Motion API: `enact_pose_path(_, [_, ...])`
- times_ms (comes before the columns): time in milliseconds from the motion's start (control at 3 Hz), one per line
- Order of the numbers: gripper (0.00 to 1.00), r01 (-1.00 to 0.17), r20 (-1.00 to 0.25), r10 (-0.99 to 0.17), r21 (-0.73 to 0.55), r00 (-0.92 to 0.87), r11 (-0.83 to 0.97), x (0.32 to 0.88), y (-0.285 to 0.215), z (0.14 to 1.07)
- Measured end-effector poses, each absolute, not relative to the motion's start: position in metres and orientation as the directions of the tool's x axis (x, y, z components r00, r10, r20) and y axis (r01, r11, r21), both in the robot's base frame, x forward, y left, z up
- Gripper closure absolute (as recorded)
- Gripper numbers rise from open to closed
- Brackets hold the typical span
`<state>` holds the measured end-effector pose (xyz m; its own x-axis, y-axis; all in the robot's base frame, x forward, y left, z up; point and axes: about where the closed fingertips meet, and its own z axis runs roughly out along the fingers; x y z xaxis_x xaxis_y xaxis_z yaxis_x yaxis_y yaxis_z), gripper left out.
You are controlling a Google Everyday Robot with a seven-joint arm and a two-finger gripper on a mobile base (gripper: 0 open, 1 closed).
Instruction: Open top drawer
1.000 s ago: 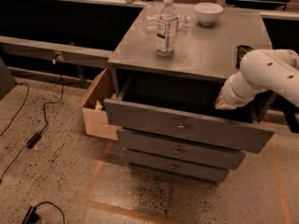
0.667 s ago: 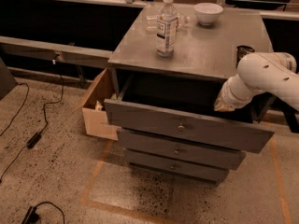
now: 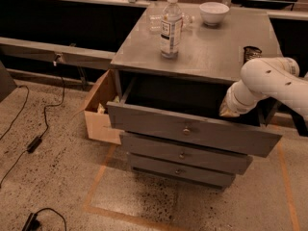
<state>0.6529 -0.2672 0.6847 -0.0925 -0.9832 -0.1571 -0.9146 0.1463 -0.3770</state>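
Note:
The top drawer (image 3: 192,131) is the widest grey front, with a small round metal knob (image 3: 186,130). It stands pulled out well past the two narrower drawer fronts below it, and its dark inside shows. My white arm reaches in from the right. My gripper (image 3: 229,110) is at the arm's end, down at the drawer's upper edge, right of the knob and just behind the front panel. The drawer front and the wrist hide most of it.
On the cabinet top stand a clear water bottle (image 3: 170,27), a white bowl (image 3: 213,12), a clear plastic bottle lying on its side and a dark object (image 3: 250,53). An open cardboard box (image 3: 98,114) sits left of the cabinet. Cables (image 3: 33,143) lie on the speckled floor.
My arm has shifted slightly left and a little lower at the drawer's edge. The drawer stands open as far as before.

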Motion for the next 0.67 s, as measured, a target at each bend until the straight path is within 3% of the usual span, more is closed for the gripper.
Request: enact_pose_path(667, [1.0, -0.933, -0.164, -0.981, -0.326, -0.102, 0.152, 0.66, -0.26, 0.657])
